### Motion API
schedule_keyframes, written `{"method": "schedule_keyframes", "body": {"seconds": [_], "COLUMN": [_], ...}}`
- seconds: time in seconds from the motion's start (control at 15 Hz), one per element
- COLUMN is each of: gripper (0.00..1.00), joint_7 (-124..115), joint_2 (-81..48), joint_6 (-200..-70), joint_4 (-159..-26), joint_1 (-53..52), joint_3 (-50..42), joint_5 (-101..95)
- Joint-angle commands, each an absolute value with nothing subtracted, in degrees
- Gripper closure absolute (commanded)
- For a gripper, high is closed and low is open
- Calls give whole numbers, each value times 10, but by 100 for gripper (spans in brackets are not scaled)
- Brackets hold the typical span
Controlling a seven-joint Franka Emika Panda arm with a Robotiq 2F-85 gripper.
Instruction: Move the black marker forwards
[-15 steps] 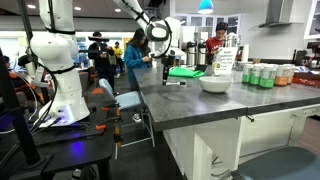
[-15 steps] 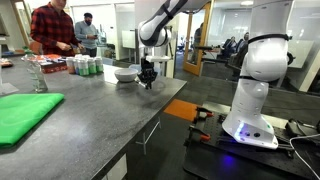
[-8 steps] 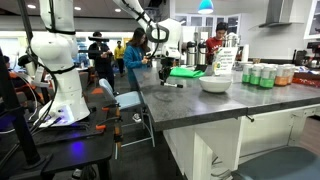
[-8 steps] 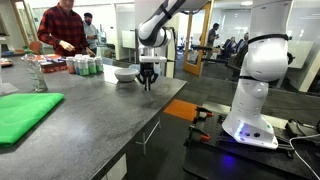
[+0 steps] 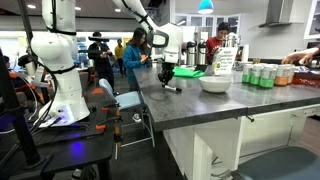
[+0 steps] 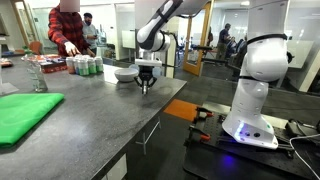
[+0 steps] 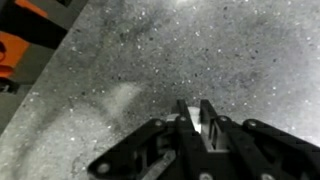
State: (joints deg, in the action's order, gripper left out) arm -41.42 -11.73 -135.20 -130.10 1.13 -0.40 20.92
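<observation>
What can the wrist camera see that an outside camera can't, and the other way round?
Only the wrist view shows the black end effector up close, its fingers close together. Only an exterior view shows the flat green mat, round white bowl and white robot arm. Both share the speckled grey countertop and the end effector itself.

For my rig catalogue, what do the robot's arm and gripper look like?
The arm is white, with smooth rounded links. The gripper is black; in the wrist view its jaws are narrow black bars on linkages.
</observation>
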Motion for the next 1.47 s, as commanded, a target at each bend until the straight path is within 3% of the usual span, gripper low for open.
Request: {"method": "schedule_keyframes", "body": {"seconds": [0.0,0.27,0.33,0.4,0.53,0.87,1.4], "gripper": [95,92,56,55,42,3,0], "joint_7": [-447,-454,-455,-443,-436,-432,-431], "joint_2": [-114,-113,-112,-111,-104,-73,-6], "joint_6": [-1393,-1403,-1399,-1398,-1397,-1398,-1349], "joint_4": [-1315,-1324,-1324,-1324,-1326,-1332,-1333], "joint_1": [-7,-11,-13,-11,-14,-22,-28], "joint_3": [-19,-24,-26,-24,-23,-20,-4], "joint_5": [199,189,182,184,167,138,65]}}
